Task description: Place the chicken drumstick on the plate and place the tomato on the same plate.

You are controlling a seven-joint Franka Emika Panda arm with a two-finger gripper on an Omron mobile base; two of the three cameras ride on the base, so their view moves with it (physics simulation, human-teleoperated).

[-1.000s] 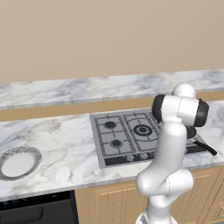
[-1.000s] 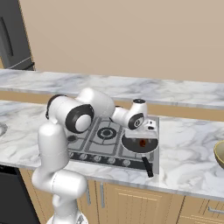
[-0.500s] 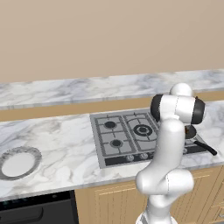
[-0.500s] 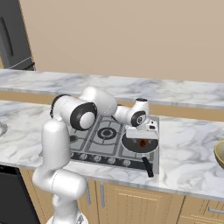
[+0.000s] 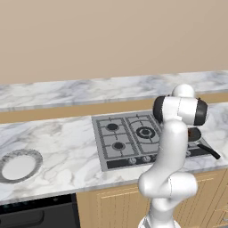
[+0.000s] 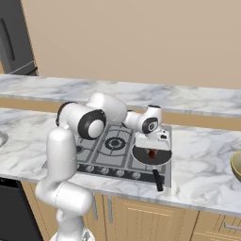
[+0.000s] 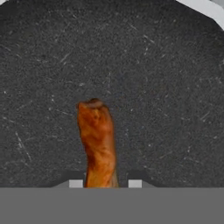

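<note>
- the gripper is down in the black pan, its two tips close on either side of the thicker part of the drumstick, apparently pinching it; the thin end points to 12 o'clock in the hand view.
- in the right base view the drumstick is a small reddish spot in the pan on the stove, right under the hand.
- the plate sits well apart, at 9 o'clock on the counter in the left base view.
- risk: the grip is on the thicker part only, so the thin end could swing or slip out on lifting.
- risk: the long carry across the stove gives time for a weak hold to fail.
- i cannot spot the tomato.
</note>
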